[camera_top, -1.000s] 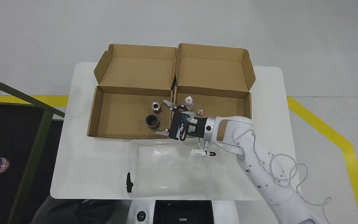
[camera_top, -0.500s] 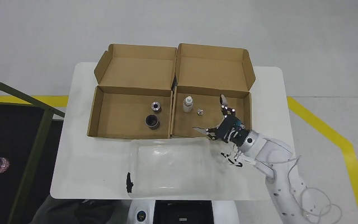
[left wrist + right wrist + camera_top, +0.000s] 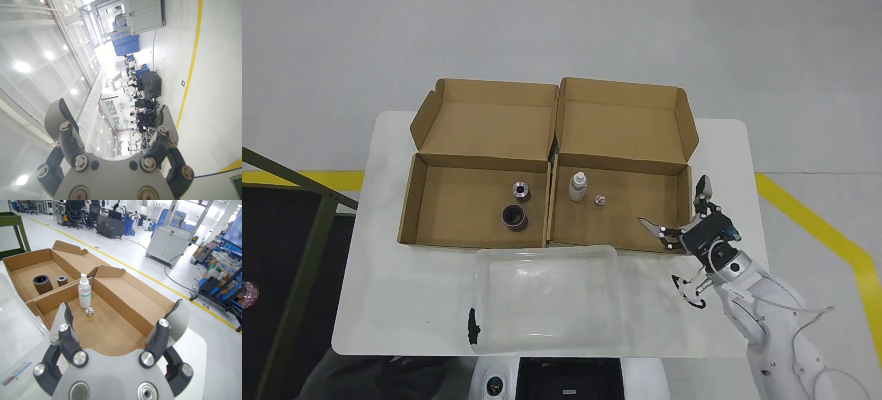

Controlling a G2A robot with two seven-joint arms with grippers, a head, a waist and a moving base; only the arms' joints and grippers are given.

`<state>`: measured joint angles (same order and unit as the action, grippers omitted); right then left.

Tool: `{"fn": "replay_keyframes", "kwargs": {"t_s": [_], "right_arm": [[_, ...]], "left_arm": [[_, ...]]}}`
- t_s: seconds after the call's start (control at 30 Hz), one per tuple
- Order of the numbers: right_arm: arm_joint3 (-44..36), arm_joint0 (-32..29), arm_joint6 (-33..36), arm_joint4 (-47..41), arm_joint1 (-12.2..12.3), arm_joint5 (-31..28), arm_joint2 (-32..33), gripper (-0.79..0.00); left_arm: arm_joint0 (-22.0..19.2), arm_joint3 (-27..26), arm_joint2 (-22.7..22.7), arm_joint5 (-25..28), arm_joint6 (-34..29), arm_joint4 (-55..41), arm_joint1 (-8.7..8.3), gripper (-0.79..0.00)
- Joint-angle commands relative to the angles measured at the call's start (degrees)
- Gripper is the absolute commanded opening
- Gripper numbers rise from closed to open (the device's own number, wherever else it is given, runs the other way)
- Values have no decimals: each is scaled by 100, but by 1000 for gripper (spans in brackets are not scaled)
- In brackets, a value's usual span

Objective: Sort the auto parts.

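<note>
Right pincer (image 3: pixel 674 204), fingers spread wide and holding nothing, poised above the near outer corner of the right cardboard box (image 3: pixel 632 190), one finger over the box floor, the other past the side wall over the white table (image 3: pixel 722 160). Ahead of it, on the floor of that box: a small metal-capped part (image 3: pixel 89 314), upright, and just beyond, close but apart, a clear spray bottle (image 3: pixel 84 291) with a white top, also upright. Farther off to the pincer's left, across the dividing walls, in the left cardboard box (image 3: pixel 452 205): a large dark metal sleeve (image 3: pixel 42 283) and a smaller metal ring (image 3: pixel 62 280), both on end, side by side with a gap between, near the wall next to the right box. Lids of both boxes folded open on the side far from the pincer. Below and to the pincer's left, against the near walls of both boxes, a clear plastic tub (image 3: pixel 542 250); at its corner farthest from the pincer, a small black piece (image 3: pixel 472 326), impossible to tell whether inside the tub or on the table. Left pincer (image 3: pixel 112 106), likewise spread wide with nothing held, facing out into the workshop hall.
</note>
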<state>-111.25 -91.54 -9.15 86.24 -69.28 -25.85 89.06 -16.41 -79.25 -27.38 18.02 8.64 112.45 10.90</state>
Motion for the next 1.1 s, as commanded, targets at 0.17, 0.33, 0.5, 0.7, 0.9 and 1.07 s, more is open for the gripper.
{"fn": "replay_keyframes", "kwargs": {"t_s": [0.17,0.33,0.5,0.7,0.9,1.07], "right_arm": [[-129,-320,-118,-124,23,274,345,0],[-162,-482,-100,-178,30,515,541,0],[-187,-609,-79,-200,18,868,614,0],[-188,-609,-79,-201,18,868,614,-1],[-187,-609,-79,-200,18,867,614,0],[-187,-609,-79,-200,18,867,614,-1]], "left_arm": [[0,0,0,0,0,0,0,0],[0,0,0,0,0,0,0,0],[0,0,0,0,0,0,0,0],[0,0,0,0,0,0,0,0],[0,0,0,0,0,0,0,-1],[0,0,0,0,0,0,0,0]]}}
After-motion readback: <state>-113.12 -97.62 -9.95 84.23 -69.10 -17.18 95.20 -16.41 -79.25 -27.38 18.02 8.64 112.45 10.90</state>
